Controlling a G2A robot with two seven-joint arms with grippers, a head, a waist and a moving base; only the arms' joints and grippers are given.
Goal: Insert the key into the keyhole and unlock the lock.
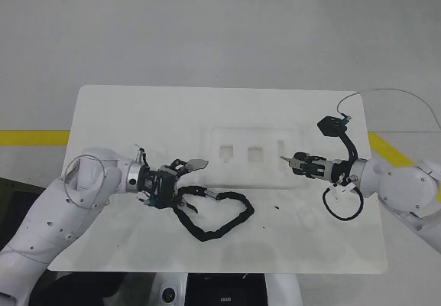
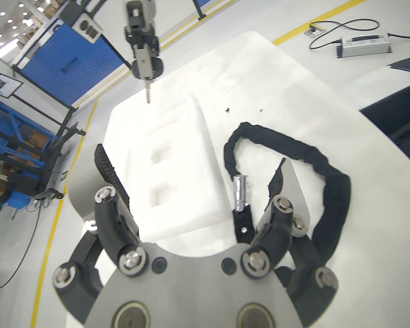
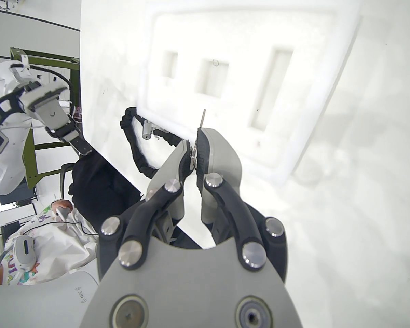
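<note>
A chain lock in a black fabric sleeve [image 1: 222, 218] lies looped on the white table, just in front of the foam tray. Its shiny metal cylinder end [image 2: 240, 192] lies on the table, well below the fingers of my left gripper [image 2: 191, 158]. That gripper is open and not clamping the cylinder. My right gripper [image 3: 193, 143] is shut on a small key, whose thin blade [image 3: 202, 119] sticks out past the fingertips. It hovers over the tray's right end [image 1: 293, 161], well apart from the lock. The lock cylinder [image 3: 146, 131] shows beyond the tray's edge.
A white foam tray [image 1: 235, 172] with three rectangular recesses sits mid-table between the arms. A few dark specks [image 2: 228, 109] lie on the table near the chain. The table's front edge [image 1: 220, 269] runs close in front of the chain. A power adapter [image 2: 362, 44] lies on the floor.
</note>
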